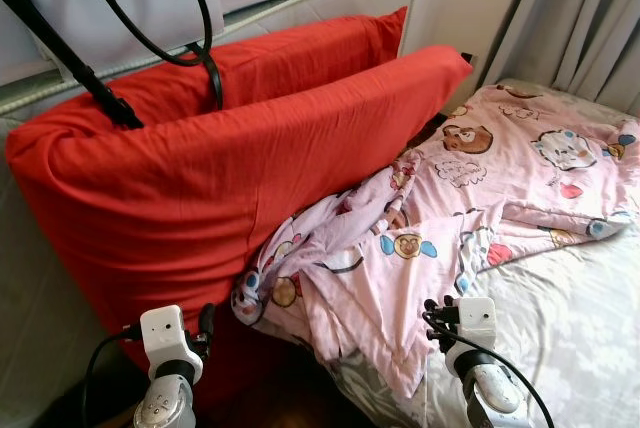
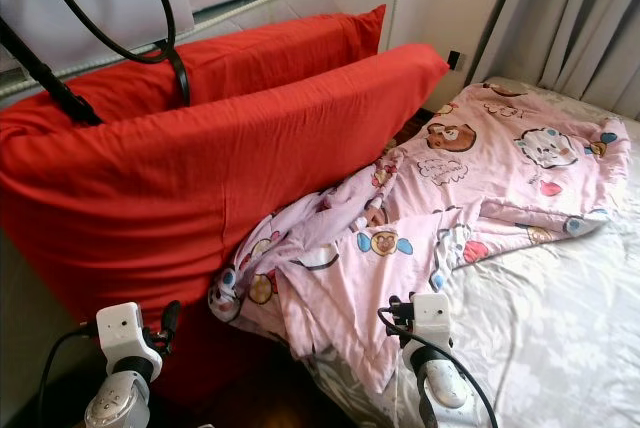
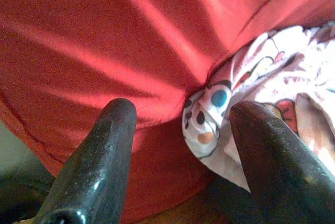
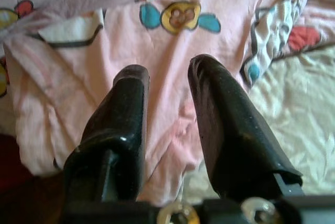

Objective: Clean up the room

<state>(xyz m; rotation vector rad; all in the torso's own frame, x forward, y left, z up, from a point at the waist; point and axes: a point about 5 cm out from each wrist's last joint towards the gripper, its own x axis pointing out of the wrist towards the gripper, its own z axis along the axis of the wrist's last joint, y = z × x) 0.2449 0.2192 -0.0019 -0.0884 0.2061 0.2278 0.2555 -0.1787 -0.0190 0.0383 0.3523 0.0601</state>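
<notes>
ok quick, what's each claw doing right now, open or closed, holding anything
Left claw: open, holding nothing, pointed at the red pillow.
Right claw: open, holding nothing, over the pink blanket.

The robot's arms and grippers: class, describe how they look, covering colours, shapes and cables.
Each arm is silver metal with rounded joints, topped by a white boxy wrist block with a small dark dot. A thin black cable loops off each wrist. The left gripper and right gripper each have two long, glossy black fingers, thick and rounded at the tips.
</notes>
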